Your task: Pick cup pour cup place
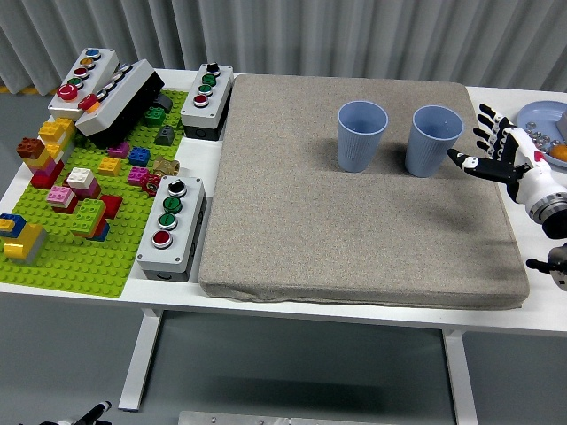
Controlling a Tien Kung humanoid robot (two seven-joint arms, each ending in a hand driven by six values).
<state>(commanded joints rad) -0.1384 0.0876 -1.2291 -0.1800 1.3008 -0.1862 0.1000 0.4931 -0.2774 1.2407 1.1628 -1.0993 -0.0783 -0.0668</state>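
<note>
Blue paper cups (pixel 433 140) stand at our two o'clock; we're withdrawing after the place. Our right hand (pixel 505 159), fingers spread and empty, has let go of the right one and is moving away.

Bright, even light falls from overhead, with no glare. The two cups (pixel 362 135) cast soft, faint shadows onto the grey mat (pixel 354 230). Focus is sharp from the table's near edge to its far corners.

Single head view, high, robot's side — facing forward-down over table (pixel 532 312).
</note>
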